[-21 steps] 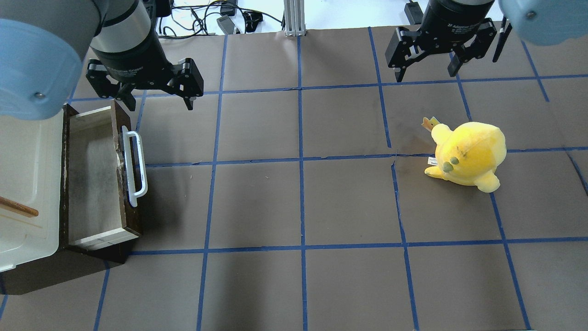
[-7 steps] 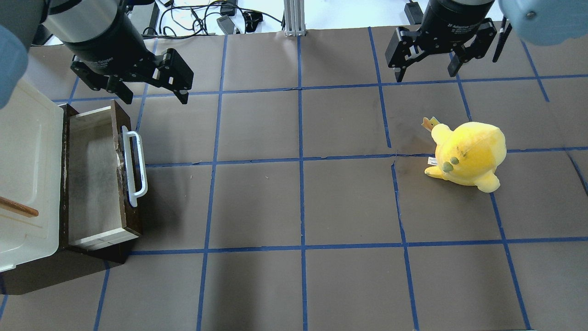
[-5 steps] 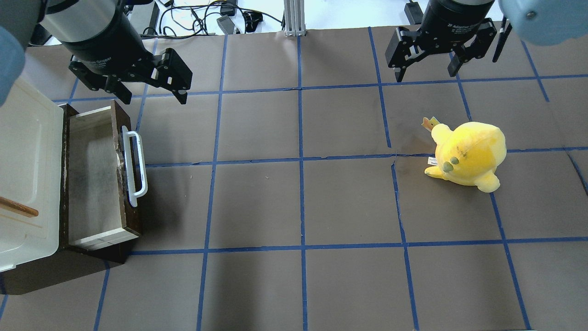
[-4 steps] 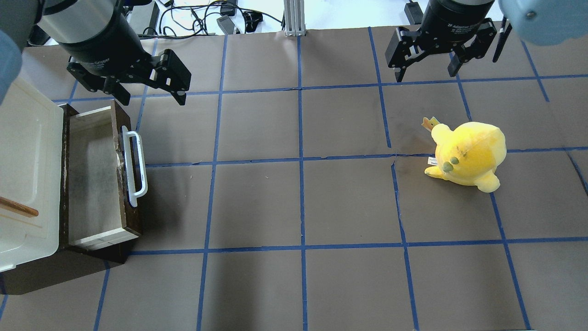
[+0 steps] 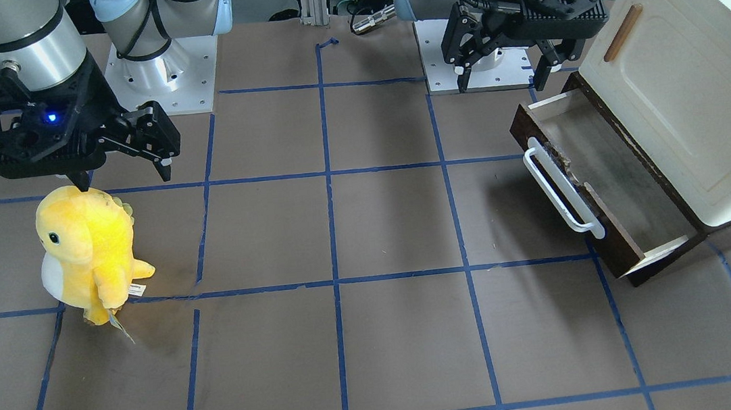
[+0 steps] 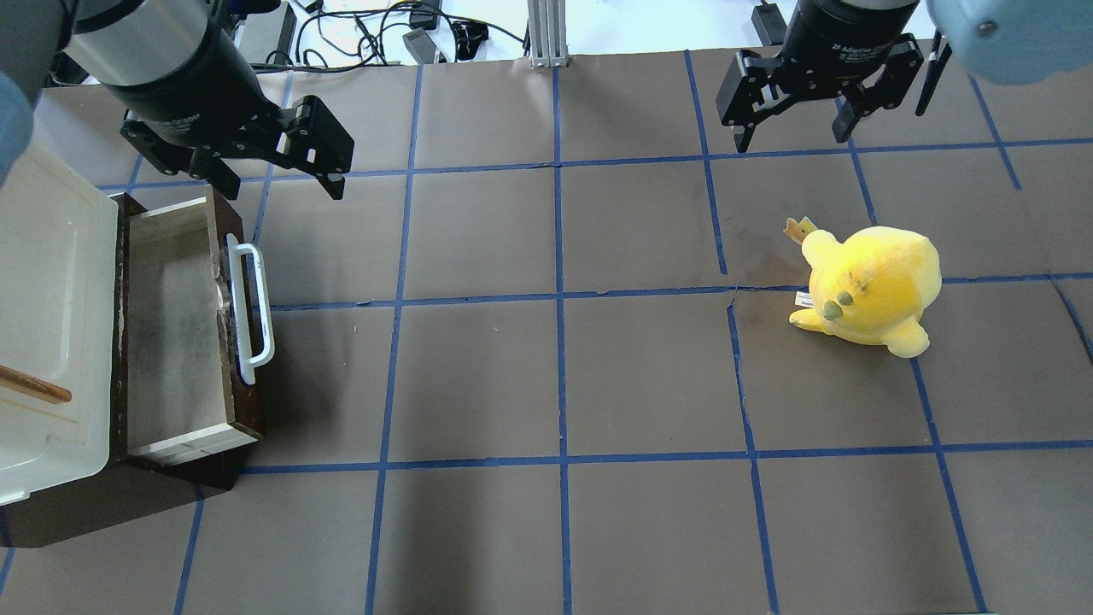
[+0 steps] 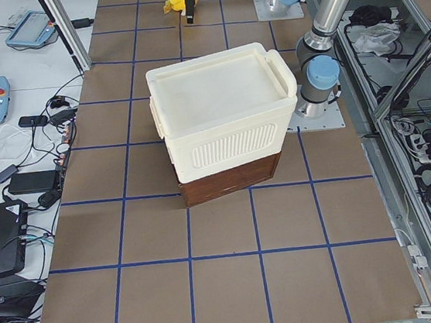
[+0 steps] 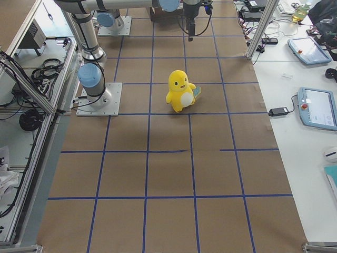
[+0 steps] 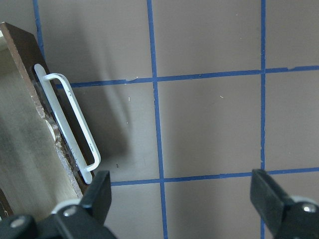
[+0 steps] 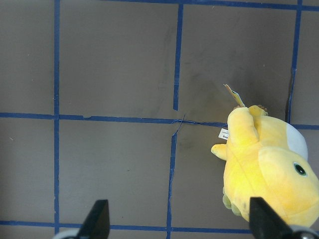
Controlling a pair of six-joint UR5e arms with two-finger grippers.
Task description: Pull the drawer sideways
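Left gripper (image 6: 282, 184) first: its black fingers (image 9: 99, 191) are spread wide, nothing between them, touching nothing. It hangs clear above the table, off the handle side of the shallow dark-brown wooden drawer (image 6: 162, 333).

The drawer stands pulled well out, its pale inner walls and bare floor showing and its long white bar handle (image 6: 254, 312) free. Right behind the drawer sits the cream plastic cabinet (image 6: 47, 282) with a small brown wooden handle (image 6: 34, 386).

Under it all lies the brown table (image 6: 555, 376), squared off with blue tape. Well away from the drawer, across several squares, a yellow plush toy (image 6: 871, 286) stands upright. The right gripper (image 6: 790, 137) hangs near that toy, fingers just as wide apart, gripping nothing.

Past the table's edge are black cables (image 6: 367, 34) and a slim aluminium post (image 6: 546, 30).
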